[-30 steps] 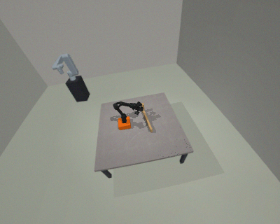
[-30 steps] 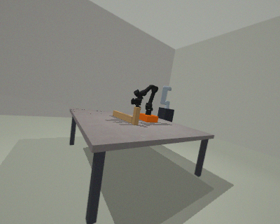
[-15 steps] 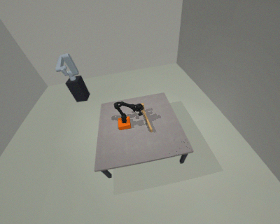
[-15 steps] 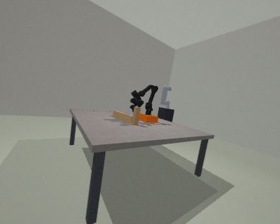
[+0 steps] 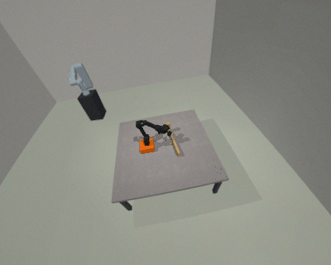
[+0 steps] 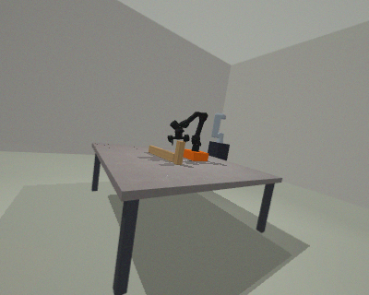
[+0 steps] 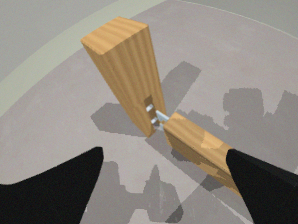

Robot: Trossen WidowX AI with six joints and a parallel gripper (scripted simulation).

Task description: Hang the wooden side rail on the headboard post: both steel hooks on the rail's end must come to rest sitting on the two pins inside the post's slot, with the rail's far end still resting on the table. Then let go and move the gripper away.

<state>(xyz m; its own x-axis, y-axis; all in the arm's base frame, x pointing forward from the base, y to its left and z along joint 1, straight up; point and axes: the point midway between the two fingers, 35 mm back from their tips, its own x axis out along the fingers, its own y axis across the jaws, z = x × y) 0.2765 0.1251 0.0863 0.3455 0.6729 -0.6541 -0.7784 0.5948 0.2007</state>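
Observation:
The wooden headboard post (image 5: 168,124) (image 6: 180,153) (image 7: 122,65) stands upright on the table. Two pins (image 7: 149,107) show in its slot in the wrist view. The wooden side rail (image 5: 176,146) (image 6: 160,153) (image 7: 197,142) lies low along the table, its near end close beside the post. Steel hooks (image 7: 162,116) bridge the small gap towards the slot; I cannot tell whether both sit on the pins. My gripper (image 5: 170,134) (image 6: 178,139) (image 7: 166,155) is wide open and empty above the rail near the post. Its right finger hides part of the rail in the wrist view.
The table (image 5: 146,178) (image 6: 209,175) carries my arm's orange base (image 5: 146,146) (image 6: 196,155), to one side of the rail. A grey-blue arm (image 5: 84,79) (image 6: 217,125) on a black pedestal (image 5: 92,105) (image 6: 219,150) stands beyond the table.

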